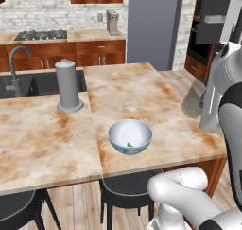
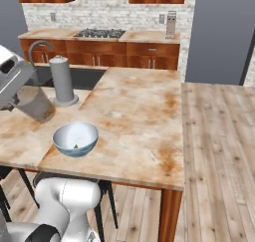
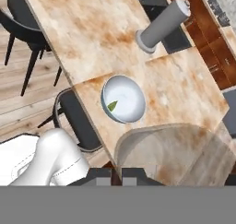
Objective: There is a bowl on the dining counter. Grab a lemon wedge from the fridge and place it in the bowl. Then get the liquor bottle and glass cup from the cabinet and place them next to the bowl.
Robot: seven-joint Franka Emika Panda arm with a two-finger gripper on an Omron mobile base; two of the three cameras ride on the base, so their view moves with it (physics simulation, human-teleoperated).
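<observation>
Now the gripper is clamping the glass cup tight, carrying it above the dining counter. Just ahead of the fingers the bowl is sitting with the lemon wedge inside; farther out, the tall grey cylinder is standing upright.

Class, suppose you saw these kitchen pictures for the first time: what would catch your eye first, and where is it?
First the pale bowl near the front edge of the dining counter, a small green lemon wedge inside it. Next the translucent glass cup, held in the shut gripper above the counter beside the bowl. Behind stands a tall grey cylinder by the sink.
</observation>
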